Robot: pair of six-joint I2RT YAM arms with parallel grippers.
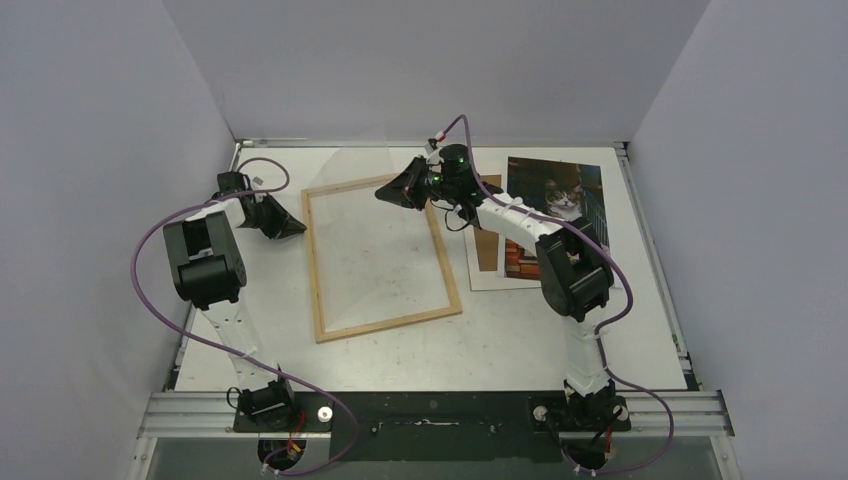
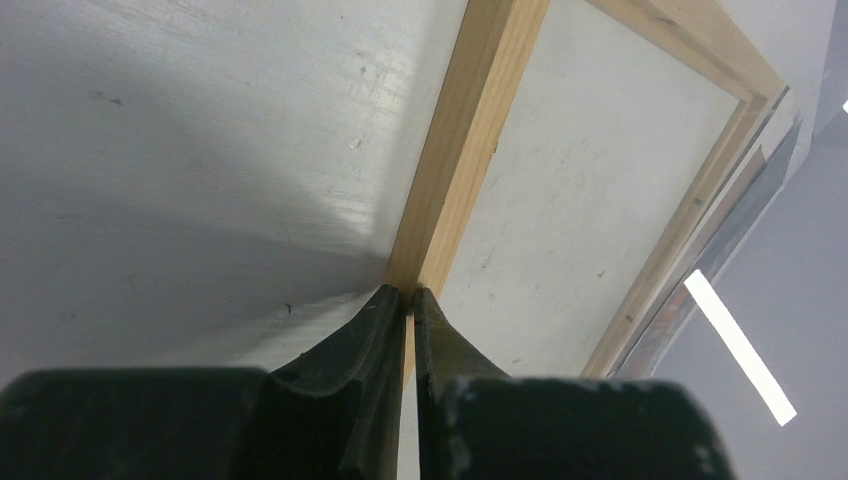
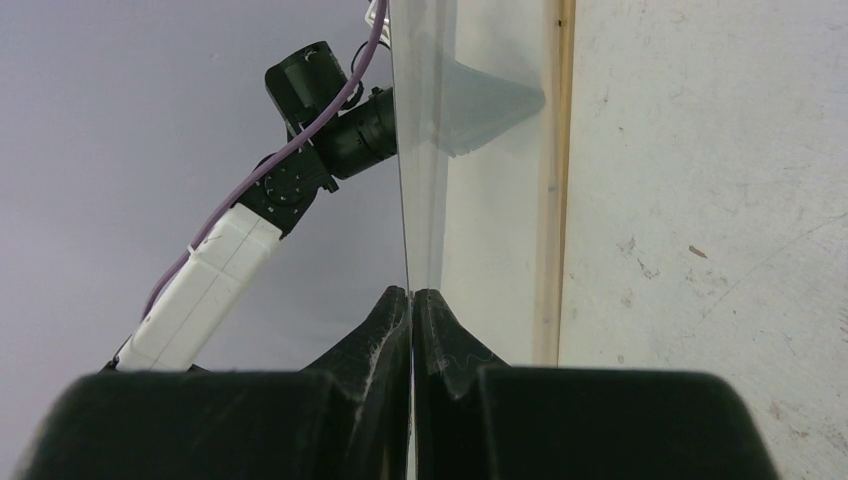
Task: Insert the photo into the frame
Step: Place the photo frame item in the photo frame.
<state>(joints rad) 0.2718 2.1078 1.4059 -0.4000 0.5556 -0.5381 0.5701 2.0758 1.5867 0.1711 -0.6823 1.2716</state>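
The frame [image 1: 390,322] is clamped at its left rail by the left jaws. A clear pane [image 3: 470,220] is pinched between the right jaws.

Right fingers [image 3: 385,335] tight on clear pane [image 3: 450,220] above frame [image 3: 553,200]

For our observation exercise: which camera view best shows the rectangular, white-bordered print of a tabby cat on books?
The top external view: the cat photo lies on the white table, right of the light-wood frame, with the right arm crossing its lower part. Neither wrist view shows it: the left sees the frame, the right a clear pane.
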